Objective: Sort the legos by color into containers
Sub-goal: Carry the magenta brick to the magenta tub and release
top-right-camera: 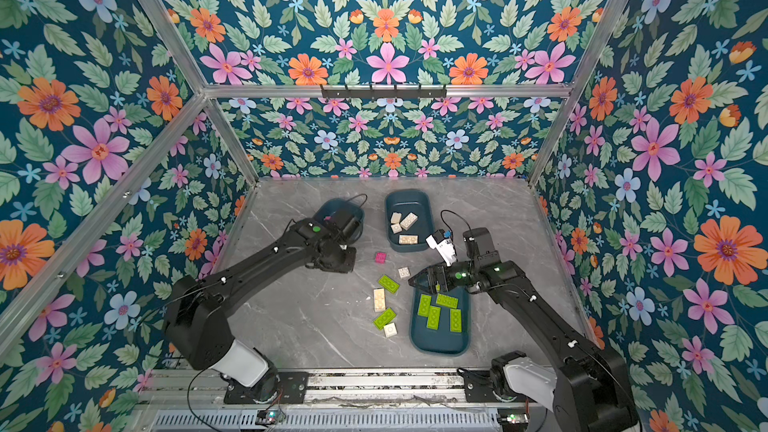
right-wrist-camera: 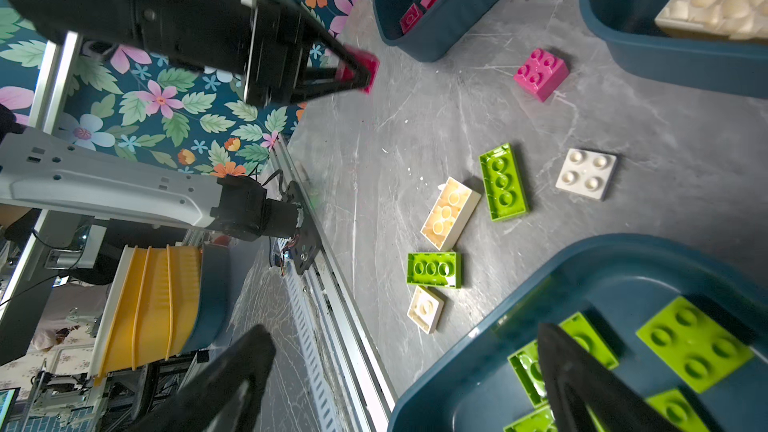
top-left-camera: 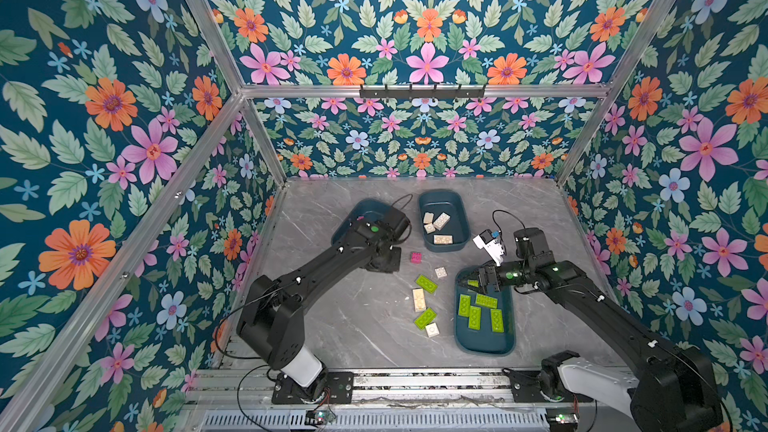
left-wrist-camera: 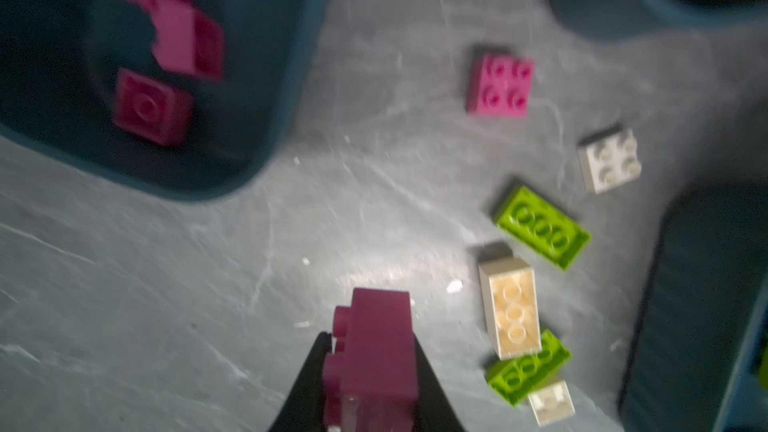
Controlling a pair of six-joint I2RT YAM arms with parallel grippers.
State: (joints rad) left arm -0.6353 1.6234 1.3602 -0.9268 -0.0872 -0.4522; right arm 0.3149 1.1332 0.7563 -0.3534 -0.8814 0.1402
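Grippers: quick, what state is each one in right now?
Left gripper: shut on a magenta brick.
Right gripper: open, holding nothing.

Open tabletop (top-left-camera: 345, 326) left of loose bricks (top-left-camera: 419, 300), tubs (top-left-camera: 484, 342) behind and right

Floral wallpaper (top-left-camera: 424, 14) covers the left, right and far walls. Aluminium bars (top-left-camera: 291, 91) frame them. The tabletop (top-left-camera: 353, 317) is grey marble.

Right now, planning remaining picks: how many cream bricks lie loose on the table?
3: far square beside the tub of greens, oblong between two loose green bricks, near square frontmost. Others may be hidden.
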